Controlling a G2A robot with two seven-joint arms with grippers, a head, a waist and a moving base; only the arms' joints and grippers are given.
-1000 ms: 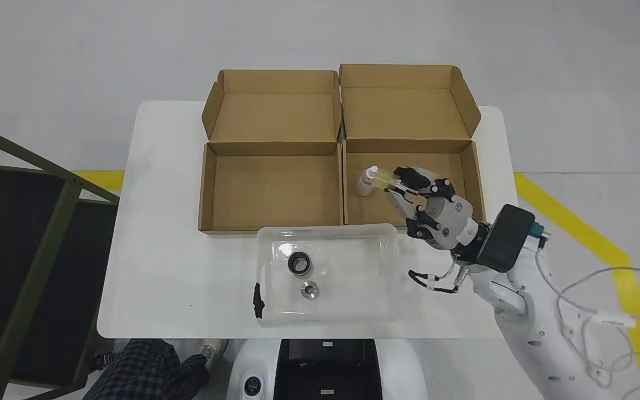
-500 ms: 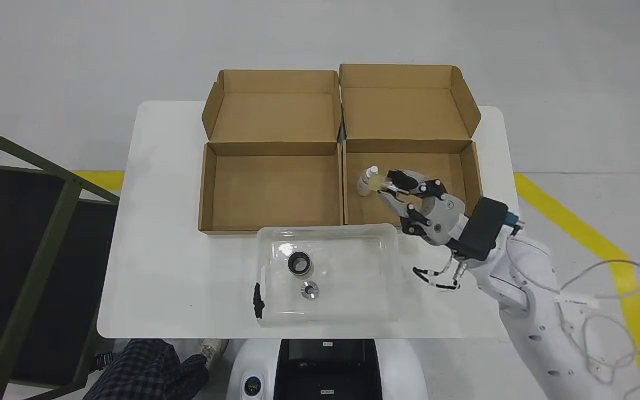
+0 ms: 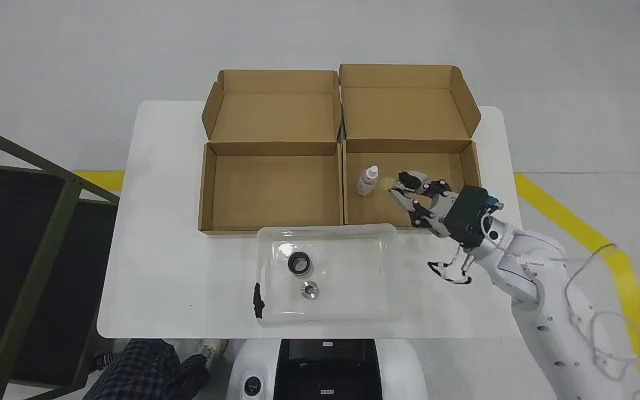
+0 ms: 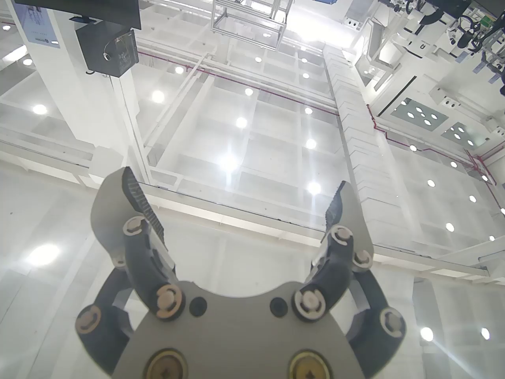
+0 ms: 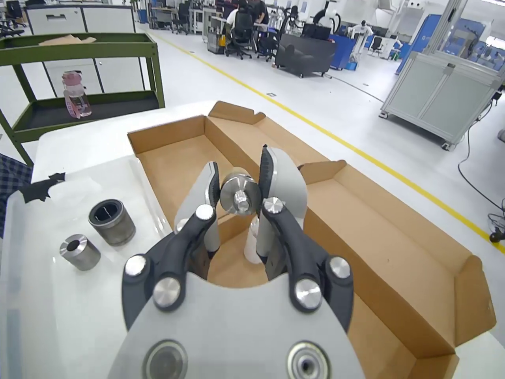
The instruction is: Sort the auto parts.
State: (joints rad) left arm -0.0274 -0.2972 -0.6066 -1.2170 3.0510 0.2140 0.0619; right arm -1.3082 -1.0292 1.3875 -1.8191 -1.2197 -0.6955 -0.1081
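Pointing wristward in right tool [image 5: 239, 163]: metal part [image 5: 236, 196]

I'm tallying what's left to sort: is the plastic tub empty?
No, a dark ring and a small silver sleeve lie inside the plastic tub.

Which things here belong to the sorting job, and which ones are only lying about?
Job: silver part in the right claw; dark sleeve and small bushing in the clear tray; left box; right box with the white bottle inside.
Lying about: pink bottle on the green cart; black scrap on the tray's edge.
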